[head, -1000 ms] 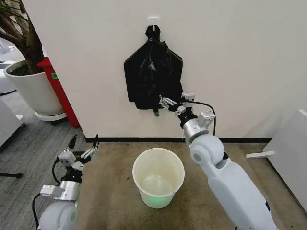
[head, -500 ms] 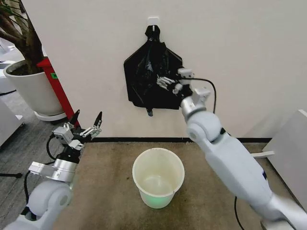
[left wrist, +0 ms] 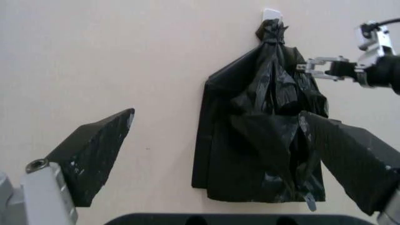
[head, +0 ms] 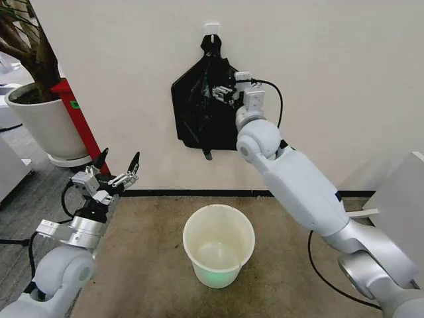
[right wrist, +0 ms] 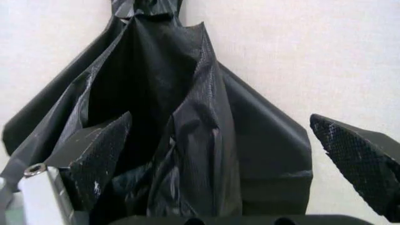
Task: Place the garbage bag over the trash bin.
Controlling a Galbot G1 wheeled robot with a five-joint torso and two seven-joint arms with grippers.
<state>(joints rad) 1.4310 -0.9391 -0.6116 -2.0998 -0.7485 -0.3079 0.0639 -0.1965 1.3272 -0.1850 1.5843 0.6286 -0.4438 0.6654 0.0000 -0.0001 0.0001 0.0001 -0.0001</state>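
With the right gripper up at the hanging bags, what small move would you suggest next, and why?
Probably ease the right gripper forward a little and close on a loose fold of the black bags. Its fingers are open and spread in front of the bundle near the top, which hangs from the wall hook. The trash bin stands unlined on the floor below, and the left gripper waits open off to the side.

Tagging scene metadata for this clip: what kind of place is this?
Probably an indoor office or lab corner set up for testing. Cues: a plain white wall with black bags on a hook, grey carpet, a large potted plant, and a cream trash bin on a brown mat.
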